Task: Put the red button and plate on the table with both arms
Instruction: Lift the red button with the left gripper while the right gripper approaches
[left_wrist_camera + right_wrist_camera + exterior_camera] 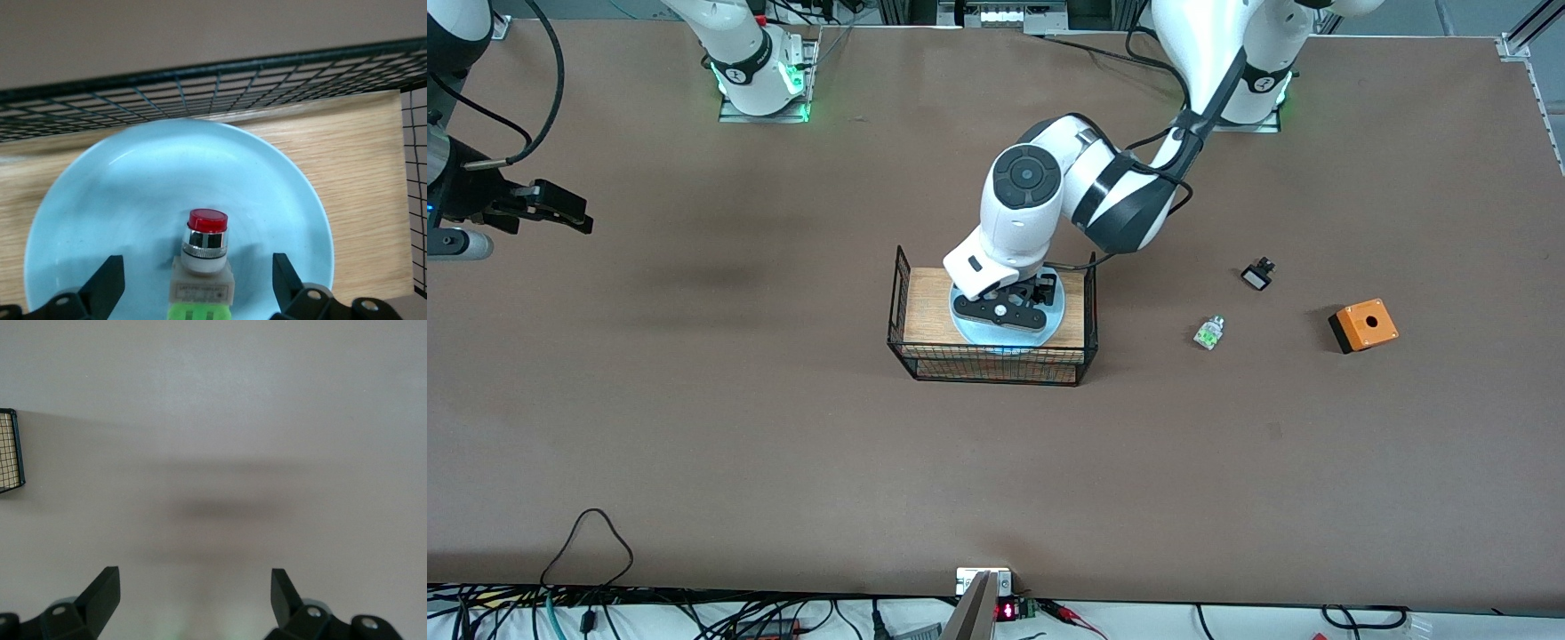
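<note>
**Left gripper over plate on rack, button between its fingers**

Red button [203, 257] lies on the pale blue plate [120, 200], centre-bottom of the left wrist frame. Long axis runs up-down in that frame, red cap toward the frame top, green-patched body cut off by the bottom edge. Left gripper [198, 283] spread wide, one finger on each side of the button, neither touching it.

Front view: left gripper [1009, 302] sits over the plate [1054, 322] on the wooden top of the black wire rack [991, 364], frame centre. Arm hides most of the plate and the whole button there.

Right gripper [560, 206] at the frame's left edge, waiting over bare table [783, 462]; fingers [100, 593] apart, nothing between them. Only a rack corner [10, 450] shows in the right wrist view.

Right of centre in the front view: green-patched piece [1208, 332], black-and-white piece [1257, 274], orange box [1363, 325].
</note>
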You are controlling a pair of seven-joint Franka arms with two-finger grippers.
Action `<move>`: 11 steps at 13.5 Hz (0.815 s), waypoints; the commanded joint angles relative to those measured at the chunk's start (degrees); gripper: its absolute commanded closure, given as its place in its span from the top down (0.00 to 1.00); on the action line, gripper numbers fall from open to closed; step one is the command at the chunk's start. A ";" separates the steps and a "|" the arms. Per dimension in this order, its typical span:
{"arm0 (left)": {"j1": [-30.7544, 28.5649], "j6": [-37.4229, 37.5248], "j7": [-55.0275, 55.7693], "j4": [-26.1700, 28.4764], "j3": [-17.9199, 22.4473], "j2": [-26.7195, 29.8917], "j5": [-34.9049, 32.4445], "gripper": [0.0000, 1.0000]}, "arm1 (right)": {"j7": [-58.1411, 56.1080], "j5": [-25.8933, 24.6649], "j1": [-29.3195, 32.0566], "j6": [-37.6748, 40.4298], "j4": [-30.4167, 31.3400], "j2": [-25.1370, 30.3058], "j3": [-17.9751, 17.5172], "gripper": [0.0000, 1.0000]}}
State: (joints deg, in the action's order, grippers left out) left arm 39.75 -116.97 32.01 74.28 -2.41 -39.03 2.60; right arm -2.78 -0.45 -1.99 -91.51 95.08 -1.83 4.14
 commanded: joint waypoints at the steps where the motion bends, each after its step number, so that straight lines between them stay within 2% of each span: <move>1: 1.38 0.69 0.69 -0.54 0.74 -0.70 -1.02 0.75 | 0.85 0.18 -0.20 0.81 -0.68 -0.11 -0.19 1.00; 3: 1.21 0.87 0.25 -0.10 1.00 -0.61 -1.02 0.42 | 0.85 0.27 -0.47 0.72 -0.86 -0.02 -0.27 1.00; 5: 0.69 1.57 0.51 -0.10 1.00 0.00 -1.02 0.18 | 0.85 0.36 -1.08 0.90 -1.12 0.24 -0.19 1.00; 8: 0.69 6.30 0.69 -0.98 1.09 3.50 -0.67 0.15 | 1.28 1.05 -3.36 1.51 -2.09 0.42 -0.27 1.00; 10: -1.06 11.74 0.86 -1.15 1.35 8.76 -0.31 0.15 | 12.56 5.87 -5.73 3.52 -2.96 0.42 -0.27 1.00; 11: -3.34 14.90 0.60 -1.24 1.18 11.14 -0.23 0.15 | 16.45 6.59 -8.44 3.71 -3.14 0.33 -0.27 1.00</move>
State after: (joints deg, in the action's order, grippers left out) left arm 39.58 -107.66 32.56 71.82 -1.18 -34.14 2.53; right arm 6.20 4.10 -6.75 -89.67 93.14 -1.67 3.75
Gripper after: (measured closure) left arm 0.586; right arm 0.000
